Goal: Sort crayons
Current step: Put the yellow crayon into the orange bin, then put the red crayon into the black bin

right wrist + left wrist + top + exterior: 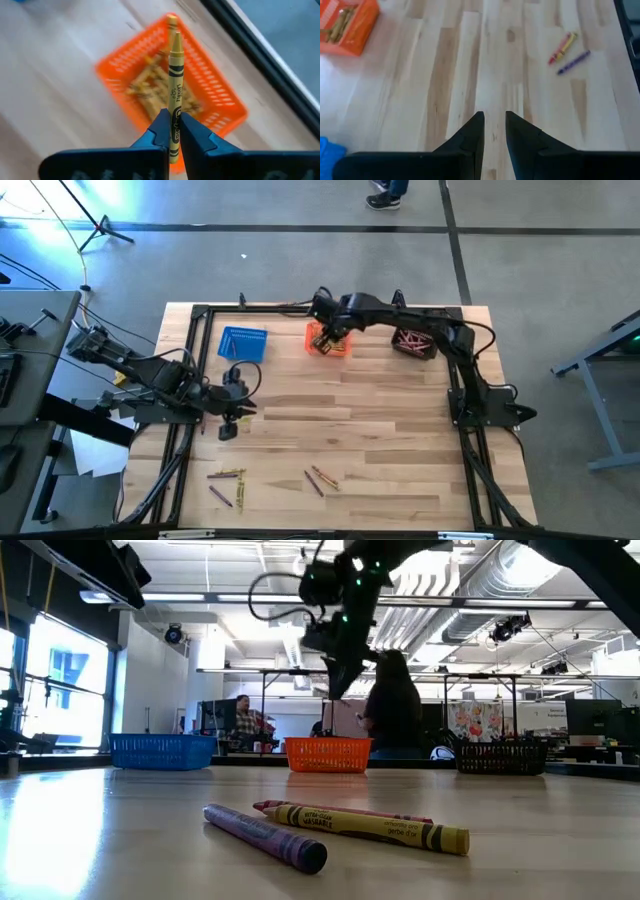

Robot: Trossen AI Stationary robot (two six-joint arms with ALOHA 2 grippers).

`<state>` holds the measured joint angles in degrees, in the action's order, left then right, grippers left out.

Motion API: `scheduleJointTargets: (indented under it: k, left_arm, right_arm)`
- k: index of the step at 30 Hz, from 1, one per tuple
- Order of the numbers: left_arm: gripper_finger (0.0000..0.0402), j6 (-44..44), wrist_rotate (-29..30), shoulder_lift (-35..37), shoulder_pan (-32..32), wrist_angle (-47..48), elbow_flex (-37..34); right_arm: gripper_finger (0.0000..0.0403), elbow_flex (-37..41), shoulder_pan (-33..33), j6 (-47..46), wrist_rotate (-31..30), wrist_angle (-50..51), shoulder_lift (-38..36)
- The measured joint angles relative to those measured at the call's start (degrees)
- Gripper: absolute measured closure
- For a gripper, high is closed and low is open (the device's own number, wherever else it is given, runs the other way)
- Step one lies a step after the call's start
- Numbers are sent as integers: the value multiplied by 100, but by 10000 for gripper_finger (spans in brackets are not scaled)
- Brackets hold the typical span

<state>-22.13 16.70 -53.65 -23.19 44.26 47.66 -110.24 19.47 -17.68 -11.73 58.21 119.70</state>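
Note:
My right gripper point(325, 332) hangs over the orange basket point(330, 342) at the table's far side, shut on a yellow crayon point(175, 75). Yellow crayons lie in that basket point(150, 80). My left gripper point(494, 117) is open with nothing between its fingers, above bare wood at the left point(232, 418). Loose crayons lie flat near the front edge in two groups point(227, 476) point(320, 478). In the low view a purple one point(265, 837), a yellow one point(370, 823) and a red one point(300, 808) lie together. My right gripper pinches the yellow crayon between its two fingers, on the wrapped shaft near its rear end point(175, 102). The crayon runs along the fingers and sticks out well past their tips. The fingers slant down from above, and the crayon is lifted clear over the orange basket.
A blue basket point(243, 343) stands left of the orange one. A black basket point(413, 342) holding reddish crayons stands to its right. A black frame point(195, 380) borders the wooden table. Bare wood spans the middle. People show in the room beyond the table.

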Motion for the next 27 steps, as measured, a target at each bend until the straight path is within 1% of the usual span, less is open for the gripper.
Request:
scheduleJointTargets:
  k: [3, 5, 9, 13, 17, 20, 22, 24, 27]
  left_arm:
    - [337, -181, 112, -2, 115, -148, 0]
    - [337, -180, 187, -2, 184, -201, 0]
    - [337, -186, 335, -2, 314, -224, 0]
    - [337, -186, 351, -2, 414, -224, 0]
    - [337, -181, 353, -2, 472, -224, 0]
    - [337, -181, 353, -2, 504, -222, 0]
    - [337, -180, 351, -2, 520, -218, -1]
    - [337, -179, 351, -2, 521, -216, 0]
    - [337, -177, 351, -2, 519, -182, 0]
  right_arm:
    - [391, 181, 195, 241, 101, -30, 4]
    - [391, 376, 256, 343, 206, -227, 2]
    - [387, 869, 311, 577, 604, -598, 2]
    - [359, 1166, 312, 751, 621, -631, 4]
    - [321, 1175, 310, 768, 621, -644, 4]
    - [301, 1174, 310, 737, 655, -673, -41]
    - [294, 1174, 312, 640, 883, -573, -149]
    - [292, 1174, 284, 469, 1256, -368, -306]
    - [291, 1174, 85, 222, 1741, -96, -631]
